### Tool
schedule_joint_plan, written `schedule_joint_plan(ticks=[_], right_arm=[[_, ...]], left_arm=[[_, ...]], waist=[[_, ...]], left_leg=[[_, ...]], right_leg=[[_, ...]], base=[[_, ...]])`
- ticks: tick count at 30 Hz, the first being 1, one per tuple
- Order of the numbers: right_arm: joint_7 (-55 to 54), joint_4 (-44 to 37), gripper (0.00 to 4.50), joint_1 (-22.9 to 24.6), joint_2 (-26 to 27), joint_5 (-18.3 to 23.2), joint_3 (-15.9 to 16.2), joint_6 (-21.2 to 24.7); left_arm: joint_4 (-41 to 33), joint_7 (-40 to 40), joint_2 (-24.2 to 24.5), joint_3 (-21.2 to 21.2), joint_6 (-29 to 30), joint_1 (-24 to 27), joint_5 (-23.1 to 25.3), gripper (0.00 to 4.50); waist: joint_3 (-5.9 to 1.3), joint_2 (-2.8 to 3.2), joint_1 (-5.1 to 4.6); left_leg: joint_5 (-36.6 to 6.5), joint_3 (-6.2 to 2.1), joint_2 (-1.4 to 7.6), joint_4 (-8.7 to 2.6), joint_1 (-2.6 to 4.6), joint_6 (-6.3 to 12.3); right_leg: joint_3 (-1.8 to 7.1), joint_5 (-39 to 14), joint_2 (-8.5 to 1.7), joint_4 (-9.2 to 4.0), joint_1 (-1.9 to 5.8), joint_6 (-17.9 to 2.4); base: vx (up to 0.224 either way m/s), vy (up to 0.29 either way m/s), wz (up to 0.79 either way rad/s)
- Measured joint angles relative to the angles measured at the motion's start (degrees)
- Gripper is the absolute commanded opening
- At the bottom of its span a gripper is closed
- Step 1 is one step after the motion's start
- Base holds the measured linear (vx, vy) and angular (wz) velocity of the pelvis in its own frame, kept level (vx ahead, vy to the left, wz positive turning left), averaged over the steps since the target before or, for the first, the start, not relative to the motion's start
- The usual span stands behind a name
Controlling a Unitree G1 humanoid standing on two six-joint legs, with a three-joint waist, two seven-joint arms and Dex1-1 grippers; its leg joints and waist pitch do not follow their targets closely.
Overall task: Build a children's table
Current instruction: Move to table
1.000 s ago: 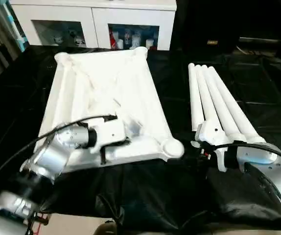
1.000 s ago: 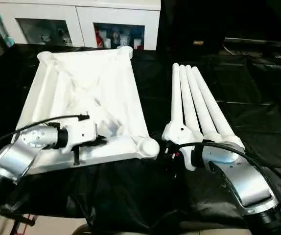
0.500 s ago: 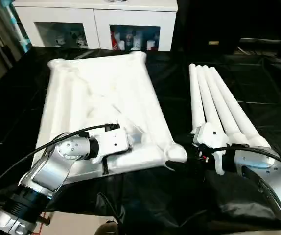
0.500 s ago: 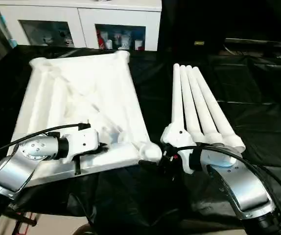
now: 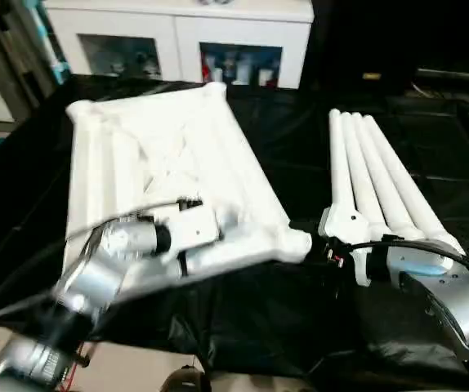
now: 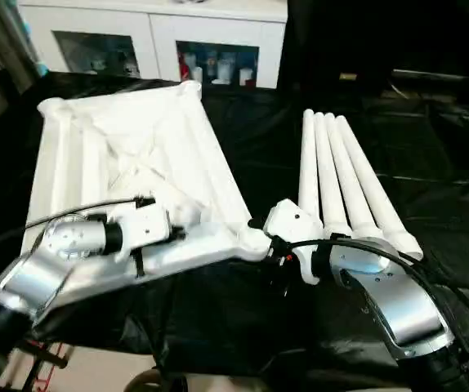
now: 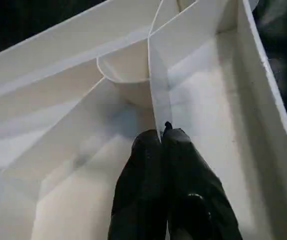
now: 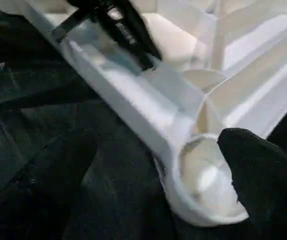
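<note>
Left gripper (image 7: 163,136) pinched shut on a thin rib of the tabletop (image 5: 136,155); right gripper (image 8: 158,165) spread wide around its corner socket (image 8: 203,170). Perhaps a weak hold, likely to slip off the rib and drop the tabletop.

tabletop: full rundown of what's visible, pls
The tabletop is a white plastic rectangle lying underside up on the black-draped work table, angled in the head view. Thin ribs cross its recessed underside, and the corners carry round sockets; the near right socket is empty. The left gripper, jaws shut, pinches a rib near that corner. The right gripper, jaws open, straddles the socket corner. Four legs lie apart to its right.
</note>
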Motion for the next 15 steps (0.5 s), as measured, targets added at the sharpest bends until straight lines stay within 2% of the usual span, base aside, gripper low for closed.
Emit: schedule_joint_plan(ticks=[5,10,11,15], right_arm=[[-0.02,-0.01,4.50,-0.01,-0.10,-0.03,-0.03,0.00],[-0.60,-0.39,4.50,0.16,-0.24,-0.06,-0.14,0.13],[-0.72,-0.71,4.50,0.37,-0.24,-0.05,-0.16,0.29],[-1.29,-1.34,4.50,1.36,-0.20,0.07,-0.36,0.57]], left_arm=[[9.51,1.85,-1.13,-1.13,-4.99,-5.46,2.92,0.02],[16.55,2.34,-1.91,-1.11,-10.35,-7.97,3.05,0.02],[17.69,2.32,-2.05,-1.08,-11.68,-8.31,2.96,0.42],[18.10,2.18,-2.03,-0.45,-14.82,-8.78,1.92,0.70]], waist=[[-0.01,0.02,-0.22],[-0.08,0.24,-0.26],[-0.09,0.28,-0.15],[-0.10,0.28,-0.18]], left_leg=[[0.04,0.04,0.00,0.07,0.00,-0.03],[0.05,0.03,0.00,0.07,0.01,-0.05],[0.05,0.03,0.01,0.07,0.01,-0.06],[0.05,0.04,0.00,0.07,0.02,-0.05]], right_leg=[[0.05,0.22,-0.03,-0.03,0.00,0.05],[0.04,0.24,-0.03,-0.01,0.00,0.09],[0.03,0.24,-0.03,-0.01,0.00,0.09],[0.05,0.24,-0.04,-0.04,0.04,0.08]], base=[[0.000,0.000,0.00],[0.000,0.000,0.00],[0.000,0.000,0.00],[0.000,0.000,0.00]])
